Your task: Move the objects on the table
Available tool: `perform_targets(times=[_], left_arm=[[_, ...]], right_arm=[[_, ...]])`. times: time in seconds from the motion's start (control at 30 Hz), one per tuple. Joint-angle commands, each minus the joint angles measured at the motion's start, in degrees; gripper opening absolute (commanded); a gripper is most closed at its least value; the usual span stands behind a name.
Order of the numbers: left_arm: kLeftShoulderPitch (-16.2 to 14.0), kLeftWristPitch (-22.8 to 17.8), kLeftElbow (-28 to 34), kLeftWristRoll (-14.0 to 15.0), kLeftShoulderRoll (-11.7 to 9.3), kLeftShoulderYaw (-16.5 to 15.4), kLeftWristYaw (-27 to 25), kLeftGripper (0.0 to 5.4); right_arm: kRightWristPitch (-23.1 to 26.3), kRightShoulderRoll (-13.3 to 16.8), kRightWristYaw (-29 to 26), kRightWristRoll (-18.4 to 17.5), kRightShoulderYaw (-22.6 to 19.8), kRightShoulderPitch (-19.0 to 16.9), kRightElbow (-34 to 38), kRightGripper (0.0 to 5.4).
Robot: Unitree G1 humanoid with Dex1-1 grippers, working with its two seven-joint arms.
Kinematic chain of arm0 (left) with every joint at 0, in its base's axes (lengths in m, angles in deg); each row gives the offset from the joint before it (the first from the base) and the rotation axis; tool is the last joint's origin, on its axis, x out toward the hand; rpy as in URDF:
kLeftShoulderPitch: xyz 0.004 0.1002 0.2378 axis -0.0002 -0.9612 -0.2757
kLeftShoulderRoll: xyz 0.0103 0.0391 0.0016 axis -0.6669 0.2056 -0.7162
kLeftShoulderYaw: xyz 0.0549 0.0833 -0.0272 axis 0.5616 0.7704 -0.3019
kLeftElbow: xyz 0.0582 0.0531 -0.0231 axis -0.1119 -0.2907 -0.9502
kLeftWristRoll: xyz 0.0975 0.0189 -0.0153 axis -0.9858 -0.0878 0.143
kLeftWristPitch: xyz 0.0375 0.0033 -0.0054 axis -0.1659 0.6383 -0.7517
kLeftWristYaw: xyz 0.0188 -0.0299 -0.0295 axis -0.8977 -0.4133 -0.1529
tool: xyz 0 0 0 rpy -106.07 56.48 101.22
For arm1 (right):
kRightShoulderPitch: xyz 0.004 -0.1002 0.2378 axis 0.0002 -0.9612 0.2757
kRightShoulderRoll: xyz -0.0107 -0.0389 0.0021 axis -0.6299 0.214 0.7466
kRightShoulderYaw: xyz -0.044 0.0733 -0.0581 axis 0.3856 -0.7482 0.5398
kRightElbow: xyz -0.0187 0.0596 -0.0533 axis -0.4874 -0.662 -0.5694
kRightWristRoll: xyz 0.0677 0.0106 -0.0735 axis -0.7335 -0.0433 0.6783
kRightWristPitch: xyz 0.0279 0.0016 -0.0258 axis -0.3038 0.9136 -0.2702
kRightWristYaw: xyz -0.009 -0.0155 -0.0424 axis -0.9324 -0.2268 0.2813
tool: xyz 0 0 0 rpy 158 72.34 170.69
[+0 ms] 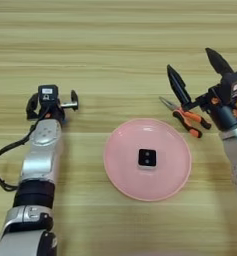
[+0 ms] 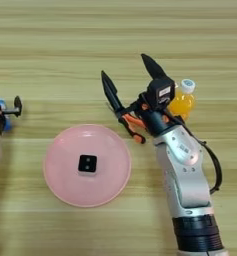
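Note:
My right gripper (image 2: 123, 64) is open, its two black fingers spread wide and pointing away over the table (image 1: 115, 45). The orange-handled pliers (image 1: 190, 120) lie just below its left finger, beside the wrist. Right behind that wrist stands the small orange drink bottle (image 2: 182, 102) with its white cap. At the left my left gripper (image 1: 52, 102) rests low on the wood, open, with one finger out to each side. A bit of blue (image 2: 6, 124) shows under that hand; the tube itself is otherwise hidden.
A pink plate (image 1: 120, 170) sits at the middle front between the arms, with a small black square block (image 1: 147, 158) at its centre. A black cable (image 1: 0, 170) loops off the left forearm.

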Motion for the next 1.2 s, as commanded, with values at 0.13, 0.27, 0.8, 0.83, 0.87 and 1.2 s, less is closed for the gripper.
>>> perform_targets(times=[0.13, 0.27, 0.8, 0.83, 0.87, 1.2], left_arm=[[3.55, -2.80, -4.48, 1.54, 0.49, -1.93, 1.39, 5.38], [5.33, -4.30, -7.09, 2.02, 0.67, -2.61, 1.81, 5.38], [9.71, -6.52, -16.20, 2.81, 0.13, -3.31, 3.32, 5.14], [9.76, -6.62, -16.37, 2.59, 0.02, -3.21, 3.58, 5.04], [9.78, -6.69, -16.53, 2.34, -0.11, -3.04, 3.73, 4.97], [9.70, -7.40, -17.38, 0.93, -0.78, -1.45, 4.52, 3.97]], right_arm=[[0.68, 0.59, -0.43, -0.55, -0.58, -0.23, 0.86, 5.40], [0.76, 0.56, -0.47, -0.53, -0.61, -0.32, 0.95, 5.40], [0.92, 0.51, -0.49, -0.69, -0.64, -0.45, 1.20, 5.40], [0.94, 0.50, -0.49, -0.72, -0.65, -0.45, 1.22, 5.40], [0.95, 0.50, -0.49, -0.74, -0.65, -0.46, 1.24, 5.40], [1.25, 0.52, -0.43, -1.06, -0.68, -0.38, 1.64, 5.40]])
